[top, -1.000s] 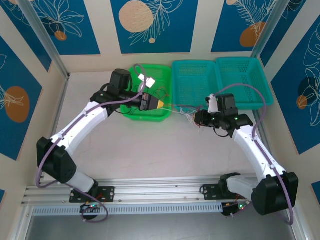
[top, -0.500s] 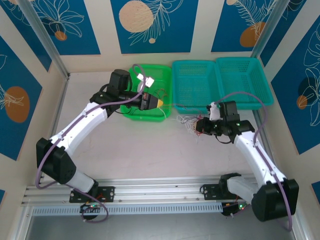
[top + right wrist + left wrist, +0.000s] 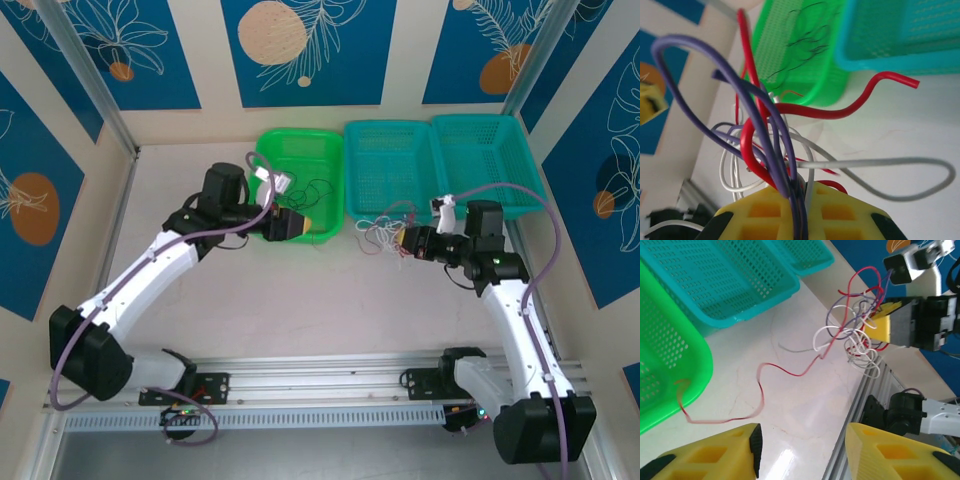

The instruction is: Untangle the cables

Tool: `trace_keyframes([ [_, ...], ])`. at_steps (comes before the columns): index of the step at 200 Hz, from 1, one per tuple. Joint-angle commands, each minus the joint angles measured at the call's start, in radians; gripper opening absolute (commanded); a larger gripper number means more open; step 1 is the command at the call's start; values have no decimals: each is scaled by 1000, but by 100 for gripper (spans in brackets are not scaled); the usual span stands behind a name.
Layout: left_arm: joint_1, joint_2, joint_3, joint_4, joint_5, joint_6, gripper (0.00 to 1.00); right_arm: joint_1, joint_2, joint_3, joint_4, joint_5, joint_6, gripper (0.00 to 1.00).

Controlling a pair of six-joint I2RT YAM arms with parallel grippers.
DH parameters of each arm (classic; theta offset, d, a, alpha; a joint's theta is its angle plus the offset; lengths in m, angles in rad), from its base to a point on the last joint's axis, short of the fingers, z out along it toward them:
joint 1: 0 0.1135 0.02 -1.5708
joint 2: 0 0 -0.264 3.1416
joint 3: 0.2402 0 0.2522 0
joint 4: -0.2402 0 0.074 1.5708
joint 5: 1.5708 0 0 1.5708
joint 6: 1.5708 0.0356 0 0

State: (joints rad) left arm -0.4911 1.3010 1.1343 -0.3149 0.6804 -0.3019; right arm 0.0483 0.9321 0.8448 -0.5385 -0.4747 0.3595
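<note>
The cables are a tangle of red, purple and white strands (image 3: 383,236) over the table in front of the teal baskets. My right gripper (image 3: 405,241) is shut on this bundle (image 3: 771,131), and the strands run down between its yellow fingers (image 3: 850,212). One thin red cable (image 3: 760,390) trails from the tangle (image 3: 856,335) to the rim of the green basket (image 3: 670,365). My left gripper (image 3: 802,450) stands open over bare table with nothing between its fingers (image 3: 735,447). From above, the left gripper (image 3: 303,222) is at the green basket's front edge. Thin black cables (image 3: 316,190) lie in that basket.
A green basket (image 3: 290,150) stands at the back centre, with two teal baskets (image 3: 385,135) (image 3: 490,135) to its right. An aluminium rail (image 3: 320,365) runs along the near edge. Wall panels close in the back and sides.
My left gripper has opened, let go of the red cable and drawn back to the left. My right gripper has closed on the tangle and risen a little.
</note>
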Motion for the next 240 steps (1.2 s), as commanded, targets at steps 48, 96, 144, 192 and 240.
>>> trace_keyframes([
  [48,-48,-49,154,-108,6,292,56,107,44,74,-42,-70,-142,0],
  [96,-170,174,288,86,-23,3,55,217,125,123,-71,19,-111,0],
  [144,-221,325,302,238,45,-288,49,261,131,118,-48,56,-53,0],
  [192,-227,340,220,395,30,-405,39,275,134,126,-42,74,-41,0],
  [240,-224,292,198,274,8,-289,49,275,144,132,-49,126,-34,0],
])
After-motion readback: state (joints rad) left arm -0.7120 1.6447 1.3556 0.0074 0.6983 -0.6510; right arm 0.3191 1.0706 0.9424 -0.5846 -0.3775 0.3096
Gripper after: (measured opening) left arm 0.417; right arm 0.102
